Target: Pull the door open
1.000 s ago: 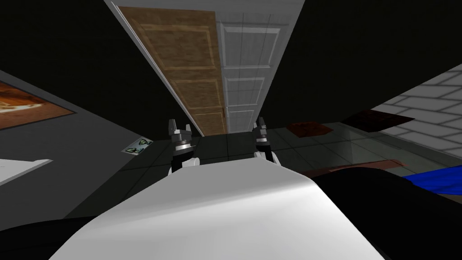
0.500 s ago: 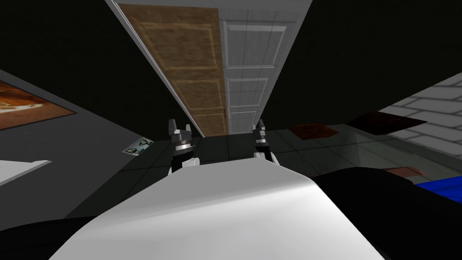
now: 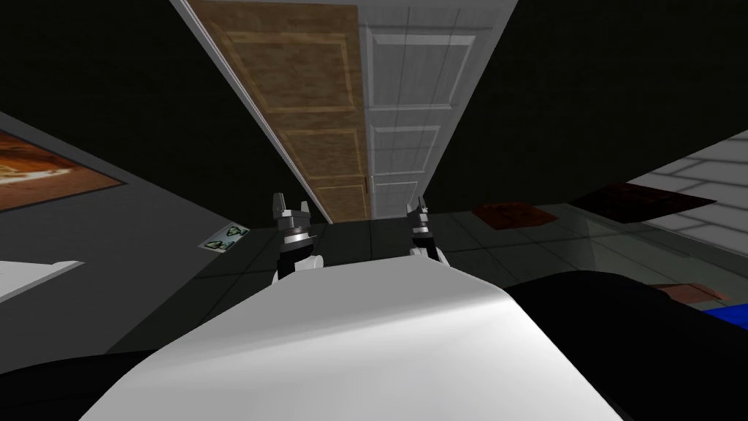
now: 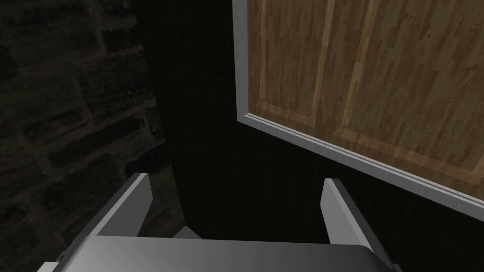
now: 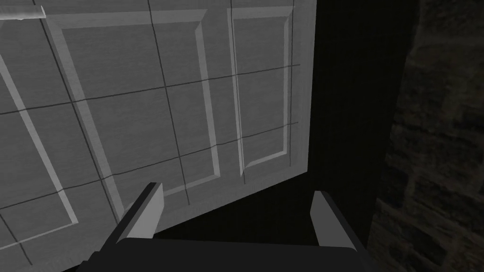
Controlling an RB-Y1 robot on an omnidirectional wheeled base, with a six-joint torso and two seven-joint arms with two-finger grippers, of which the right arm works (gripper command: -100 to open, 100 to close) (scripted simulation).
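Brown door (image 3: 314, 95), white door (image 3: 413, 88) alongside, long axes upright, left gripper (image 4: 236, 184), right gripper (image 5: 236, 193) spread (empty)

Dim tiled floor (image 3: 365, 245) bears a reddish patch (image 3: 513, 215), perhaps a rug, near a pale brick wall (image 3: 712, 164).

Finishes I see:
Brown door leaf (image 4: 378, 71) matt wood grain; pale door leaf (image 5: 142, 104) smooth, matt; brick wall (image 4: 61, 118) rough; floor (image 3: 380, 237) glossy.
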